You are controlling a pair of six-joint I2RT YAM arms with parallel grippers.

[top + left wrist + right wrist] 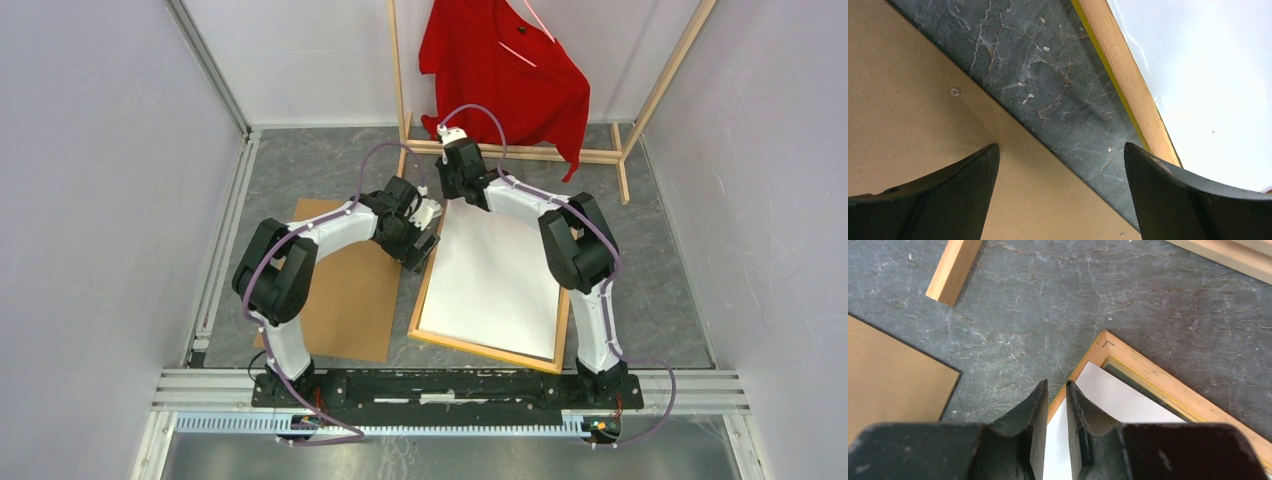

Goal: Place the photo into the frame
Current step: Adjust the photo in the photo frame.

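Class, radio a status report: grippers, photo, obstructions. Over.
Left gripper open above backing board edge. Right gripper nearly closed at frame corner, grip unclear. Photo white side up inside frame.

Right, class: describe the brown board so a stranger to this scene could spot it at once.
Start at the grey table where a red shirt hangs. Left of the wooden frame with the white sheet lies the board, flat on the table. It alone is plain brown, with no rim.
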